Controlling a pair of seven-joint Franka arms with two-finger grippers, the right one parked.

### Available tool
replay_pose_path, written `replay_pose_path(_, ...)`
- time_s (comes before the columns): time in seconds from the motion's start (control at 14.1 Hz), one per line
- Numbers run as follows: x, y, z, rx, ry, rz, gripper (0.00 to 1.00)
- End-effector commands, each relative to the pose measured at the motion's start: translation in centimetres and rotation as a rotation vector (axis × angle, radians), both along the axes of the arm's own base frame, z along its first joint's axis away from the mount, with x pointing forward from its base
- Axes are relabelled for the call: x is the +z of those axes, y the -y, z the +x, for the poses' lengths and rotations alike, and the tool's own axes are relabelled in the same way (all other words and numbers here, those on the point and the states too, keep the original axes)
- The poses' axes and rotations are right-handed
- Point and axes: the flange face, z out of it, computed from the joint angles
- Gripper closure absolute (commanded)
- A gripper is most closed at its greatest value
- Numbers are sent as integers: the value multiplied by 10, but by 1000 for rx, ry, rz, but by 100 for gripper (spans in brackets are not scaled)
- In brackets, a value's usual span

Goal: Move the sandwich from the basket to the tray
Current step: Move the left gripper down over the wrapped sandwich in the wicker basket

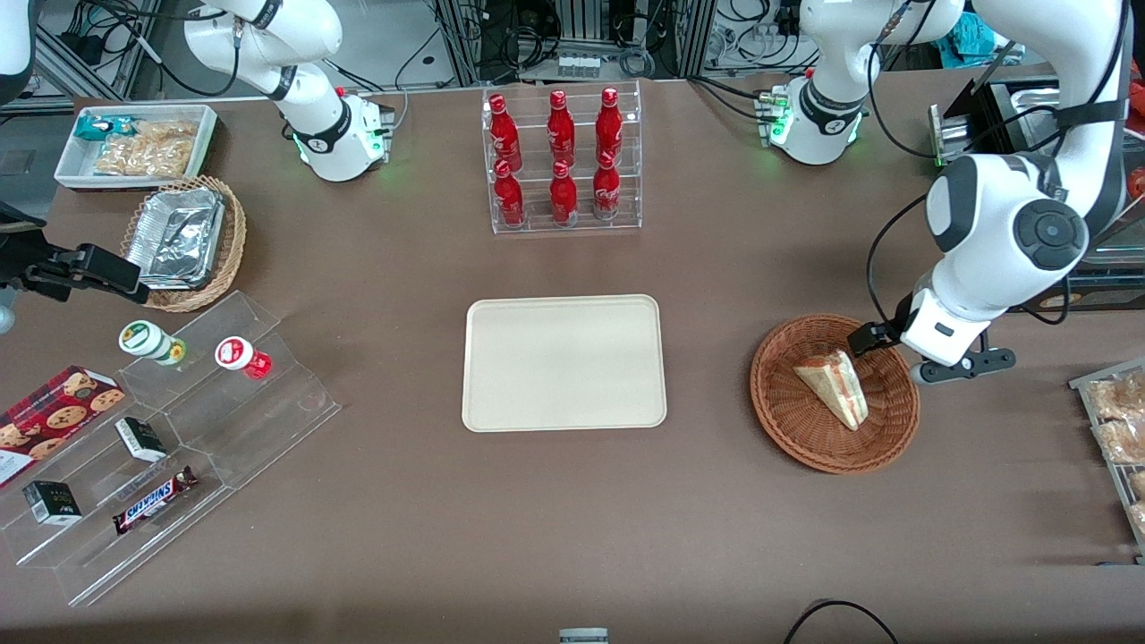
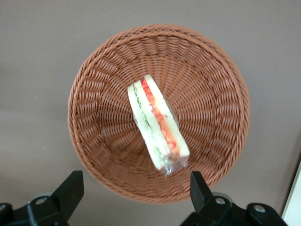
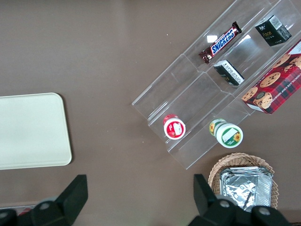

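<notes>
The sandwich [image 1: 836,386] [image 2: 157,125], a wrapped pale wedge with red and green filling stripes, lies in the middle of the round reddish-brown basket [image 1: 787,429] [image 2: 94,94]. My left gripper [image 1: 886,347] [image 2: 135,181] hangs above the basket's rim, over the edge farther from the front camera. It is open wide, with nothing between its fingers, and it is clear of the sandwich. The cream-beige tray [image 1: 564,362] [image 3: 28,132] lies flat and bare at the table's middle, beside the basket toward the parked arm's end.
A clear rack of red bottles [image 1: 562,161] stands farther from the front camera than the tray. At the parked arm's end are a stepped acrylic display of snacks [image 1: 161,429], a lighter wicker basket with foil trays [image 1: 183,241] and a white snack bin [image 1: 134,143]. A snack rack [image 1: 1118,429] sits at the working arm's end.
</notes>
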Motion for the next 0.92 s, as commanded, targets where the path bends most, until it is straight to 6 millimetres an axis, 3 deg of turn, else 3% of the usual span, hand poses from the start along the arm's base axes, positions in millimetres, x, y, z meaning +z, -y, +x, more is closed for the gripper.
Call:
replay_pose_path(0.0, -13, 10, -14, 173, 44, -11, 0)
replay_pose_path(0.21, -35, 27, -10, 330, 38, -18, 0)
replay_pose_path(0.85, -100, 28, 0, 548, -5, -22, 0)
